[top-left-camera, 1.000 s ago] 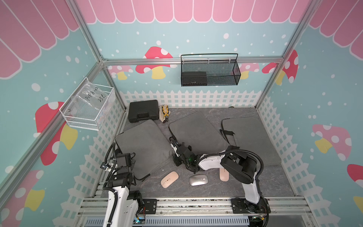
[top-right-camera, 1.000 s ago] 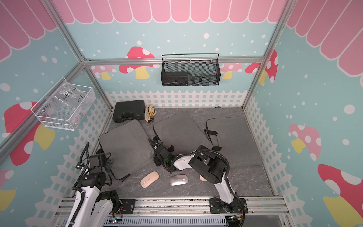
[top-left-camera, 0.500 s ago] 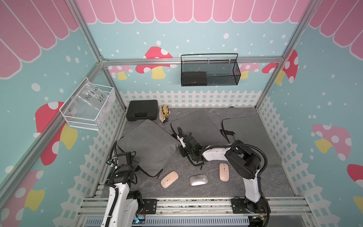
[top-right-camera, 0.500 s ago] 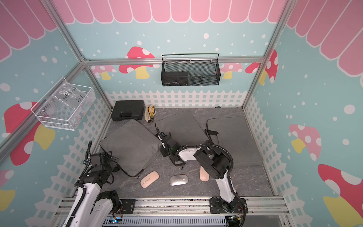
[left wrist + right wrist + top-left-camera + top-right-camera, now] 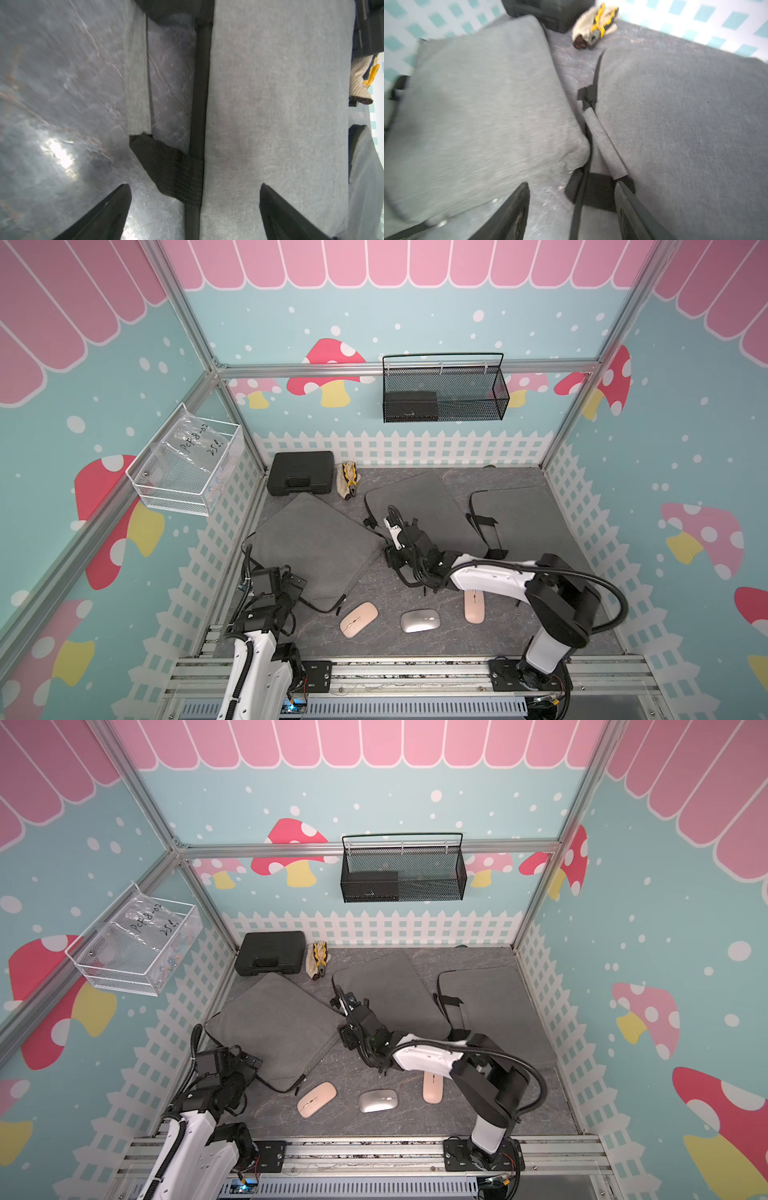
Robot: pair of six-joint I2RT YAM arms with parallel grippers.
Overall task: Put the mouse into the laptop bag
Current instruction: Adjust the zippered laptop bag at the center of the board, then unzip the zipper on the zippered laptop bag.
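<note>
Left gripper (image 5: 194, 185) and right gripper (image 5: 571, 186): jaws spread — the right straddles the grey fabric laptop bag's (image 5: 685, 124) black handle strap (image 5: 600, 192) and may snag it; the silver oval mouse (image 5: 419, 621) lies at the bag's six o'clock.

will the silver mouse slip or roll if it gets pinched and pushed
The silver mouse looks smooth and domed, so a pinch may well slip. It lies flat on the table, so pushed it would probably slide, not roll. Small, so likely light.
</note>
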